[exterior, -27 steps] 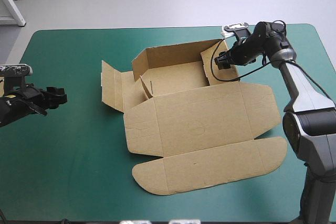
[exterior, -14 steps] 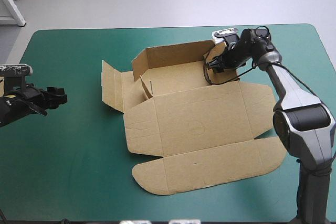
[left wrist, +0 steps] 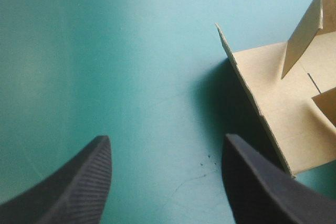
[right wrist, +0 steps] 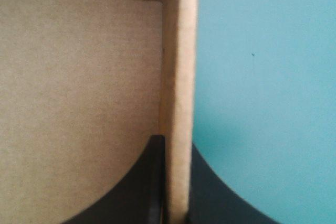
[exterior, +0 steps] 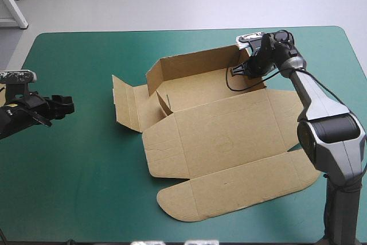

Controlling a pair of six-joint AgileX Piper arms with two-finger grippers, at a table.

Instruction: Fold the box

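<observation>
The brown box (exterior: 223, 136) lies mid-table as an open tray, back wall up, its lid flat toward the front edge and a side flap spread out on the left. My right gripper (exterior: 246, 68) is at the tray's right wall near the back corner. In the right wrist view its black fingers (right wrist: 155, 182) are shut on that wall's upright edge (right wrist: 178, 77), one finger inside the tray and one outside. My left gripper (exterior: 69, 106) hovers open near the table's left edge, well short of the box. The box's left flap (left wrist: 278, 103) is ahead of the left gripper (left wrist: 165, 142).
The teal-green cover (exterior: 80, 170) stretches between the left gripper and the box. The table's far edge (exterior: 189, 29) runs just behind the right gripper. The lid's rounded front flap (exterior: 229, 190) reaches toward the front right of the table.
The right gripper moved onto the tray's right wall and shut on it. That wall now stands upright, and the whole box has shifted a little to the right. The left arm stayed put.
</observation>
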